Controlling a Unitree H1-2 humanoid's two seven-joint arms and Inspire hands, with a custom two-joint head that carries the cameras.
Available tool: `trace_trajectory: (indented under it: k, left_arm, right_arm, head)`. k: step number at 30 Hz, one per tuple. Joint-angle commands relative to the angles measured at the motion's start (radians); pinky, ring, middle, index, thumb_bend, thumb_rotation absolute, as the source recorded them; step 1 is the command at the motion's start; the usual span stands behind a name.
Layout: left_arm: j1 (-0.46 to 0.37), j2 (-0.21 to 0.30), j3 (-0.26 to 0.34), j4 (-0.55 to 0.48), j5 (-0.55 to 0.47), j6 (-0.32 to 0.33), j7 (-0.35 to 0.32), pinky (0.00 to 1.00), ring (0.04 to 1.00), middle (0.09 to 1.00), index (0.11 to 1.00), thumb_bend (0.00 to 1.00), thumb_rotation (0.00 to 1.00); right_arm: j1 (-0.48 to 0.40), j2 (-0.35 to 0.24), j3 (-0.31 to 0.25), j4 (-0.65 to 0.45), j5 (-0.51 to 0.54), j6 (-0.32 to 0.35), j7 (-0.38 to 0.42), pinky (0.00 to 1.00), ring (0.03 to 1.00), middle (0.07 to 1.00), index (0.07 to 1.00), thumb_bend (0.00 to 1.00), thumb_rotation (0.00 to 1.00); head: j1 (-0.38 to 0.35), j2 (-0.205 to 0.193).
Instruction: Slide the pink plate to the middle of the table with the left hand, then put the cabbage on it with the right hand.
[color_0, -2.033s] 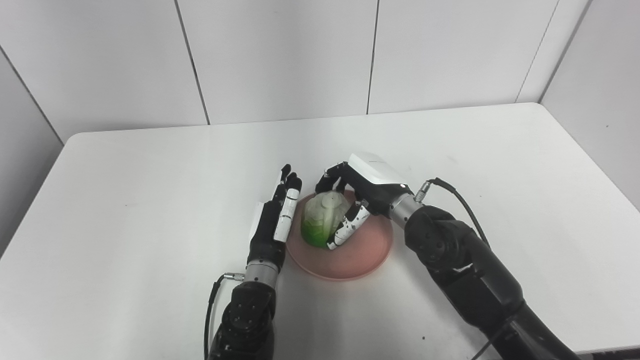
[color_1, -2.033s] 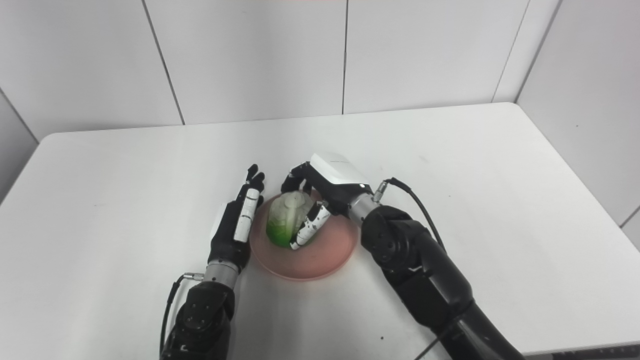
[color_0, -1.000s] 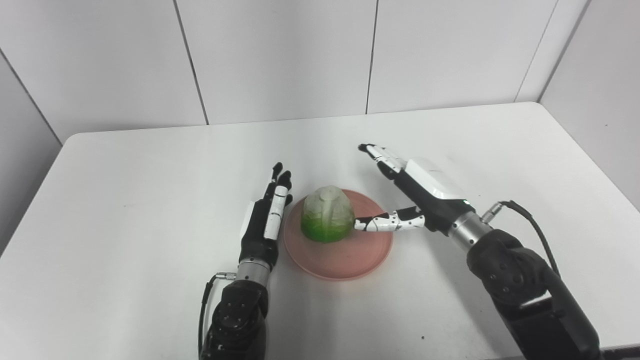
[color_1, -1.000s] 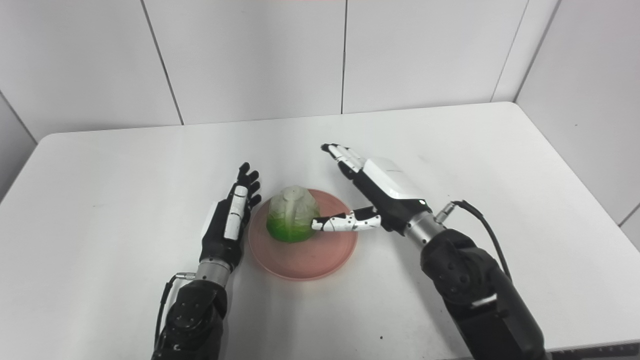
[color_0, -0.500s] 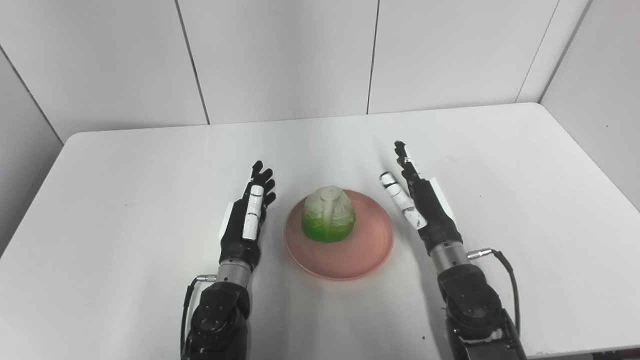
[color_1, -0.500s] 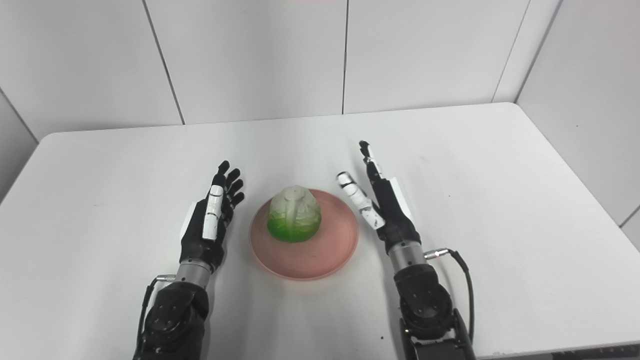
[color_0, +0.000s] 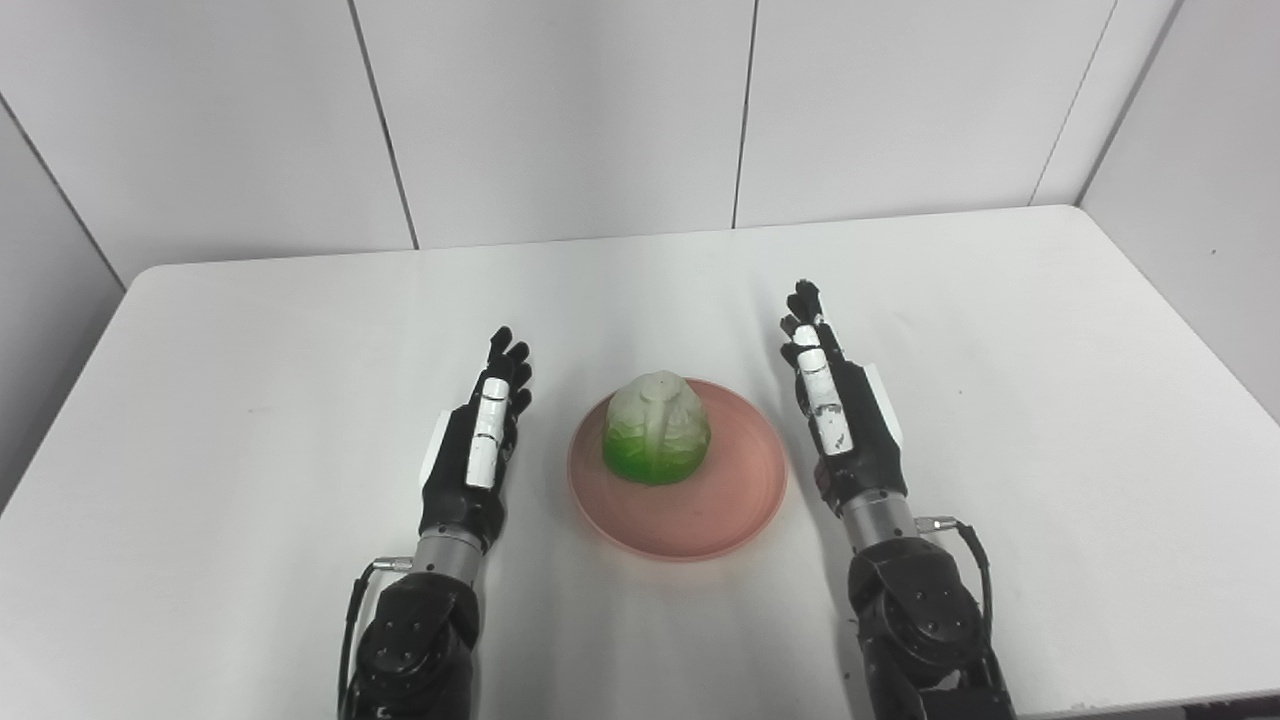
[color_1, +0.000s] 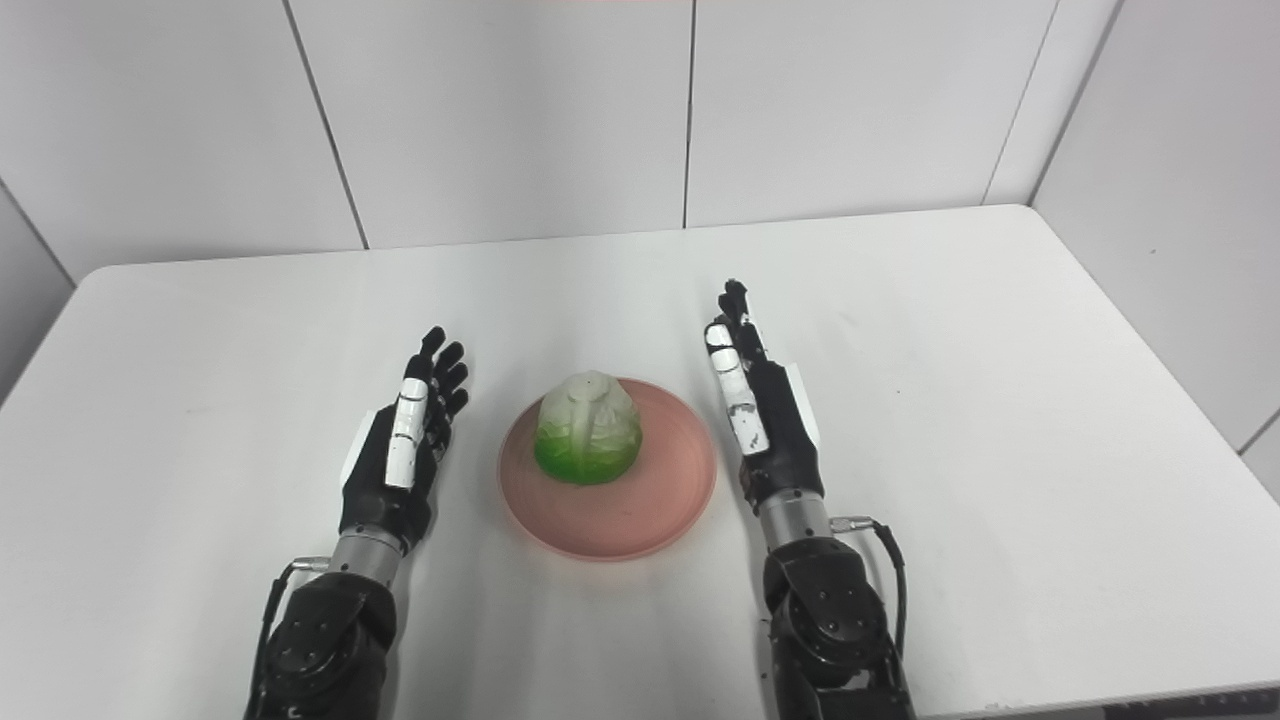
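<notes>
- Plainly, the right hand (color_0: 845, 425) holds nothing: its fingers lie straight and flat, just right of the pink plate (color_0: 720, 505) and not touching it.
- Left of the plate, the left hand (color_0: 475, 450) is likewise released, fingers extended and a little spread, with a strip of bare tabletop (color_0: 250, 400) between it and the rim.
- Between the two hands, the plate sits near the middle of the tabletop, and the cabbage (color_0: 655, 428) stands on it, pale end up and green end down, toward the plate's far-left part rather than its centre.
- Judged from this, both steps look finished and only pulling the arms away remains.
- Risk: the right hand lies so close to the plate that a sideways drift on pulling back could catch the rim and shove the plate off-centre.
- Risk: the cabbage sits loose on a broad base, so a jolt to the plate could shift it toward the left hand.
- Both views show the same scene; the right eye view shows no clearer gap between the plate and each hand, while the left eye view shows nothing extra.
</notes>
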Motion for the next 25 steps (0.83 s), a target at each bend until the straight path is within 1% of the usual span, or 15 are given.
trace_trajectory:
  k: [1, 3, 7, 9, 12, 14, 15, 19, 23, 25]
  left_arm:
    - [-0.015, -0.006, -0.002, -0.02, -0.002, -0.032, -0.004, 1.0, 0.992, 0.992, 1.0, 0.68, 1.0]
    - [-0.014, -0.006, -0.009, -0.016, 0.02, -0.041, 0.005, 0.99, 0.99, 0.991, 1.0, 0.67, 1.0]
    - [-0.012, -0.014, -0.012, -0.008, 0.031, -0.048, 0.014, 0.99, 0.997, 0.999, 1.0, 0.67, 1.0]
    - [-0.011, -0.017, -0.016, -0.011, 0.038, -0.043, 0.017, 1.0, 1.0, 1.0, 1.0, 0.67, 1.0]
    - [-0.008, -0.021, -0.023, -0.023, 0.042, -0.024, 0.02, 1.0, 1.0, 1.0, 1.0, 0.67, 1.0]
    - [-0.004, -0.026, -0.028, -0.031, 0.048, -0.019, 0.023, 1.0, 1.0, 1.0, 1.0, 0.65, 1.0]
    - [-0.002, -0.028, -0.03, -0.033, 0.051, -0.02, 0.025, 1.0, 1.0, 1.0, 1.0, 0.65, 1.0]
    - [0.013, -0.055, -0.046, -0.05, 0.071, 0.007, 0.04, 1.0, 1.0, 1.0, 1.0, 0.67, 1.0]
    - [0.03, -0.067, -0.064, -0.063, 0.077, 0.016, 0.036, 1.0, 1.0, 1.0, 1.0, 0.65, 1.0]
    - [0.033, -0.073, -0.068, -0.071, 0.076, 0.022, 0.038, 1.0, 1.0, 1.0, 1.0, 0.66, 1.0]
  right_arm:
    - [-0.026, 0.009, -0.003, -0.028, 0.022, -0.01, -0.003, 1.0, 1.0, 1.0, 1.0, 0.57, 1.0]
    - [-0.021, 0.011, -0.002, -0.034, 0.03, 0.007, -0.006, 1.0, 1.0, 1.0, 1.0, 0.56, 1.0]
    - [-0.012, 0.011, -0.002, -0.054, 0.052, 0.062, -0.011, 1.0, 1.0, 1.0, 1.0, 0.59, 1.0]
    - [-0.007, 0.01, -0.003, -0.063, 0.056, 0.079, -0.016, 1.0, 1.0, 1.0, 1.0, 0.6, 1.0]
    - [0.002, 0.005, -0.003, -0.064, 0.051, 0.069, -0.022, 1.0, 1.0, 1.0, 1.0, 0.6, 1.0]
    - [0.014, 0.003, -0.004, -0.066, 0.055, 0.059, -0.021, 1.0, 1.0, 1.0, 1.0, 0.59, 1.0]
    - [0.02, 0.002, -0.005, -0.067, 0.057, 0.056, -0.022, 1.0, 1.0, 1.0, 1.0, 0.62, 1.0]
    - [0.057, -0.013, -0.008, -0.105, 0.06, 0.067, -0.017, 1.0, 1.0, 1.0, 1.0, 0.62, 1.0]
    - [0.059, -0.03, -0.011, -0.107, 0.074, 0.068, -0.009, 1.0, 1.0, 1.0, 1.0, 0.64, 1.0]
    - [0.056, -0.038, -0.011, -0.103, 0.077, 0.069, -0.007, 1.0, 1.0, 1.0, 1.0, 0.65, 0.99]
  head:
    - [0.001, 0.001]
    - [0.005, 0.001]
    - [0.011, -0.002]
    - [0.017, -0.003]
    - [0.022, -0.006]
    - [0.024, -0.008]
    - [0.025, -0.008]
    - [0.058, -0.008]
    - [0.071, -0.008]
    - [0.066, -0.008]
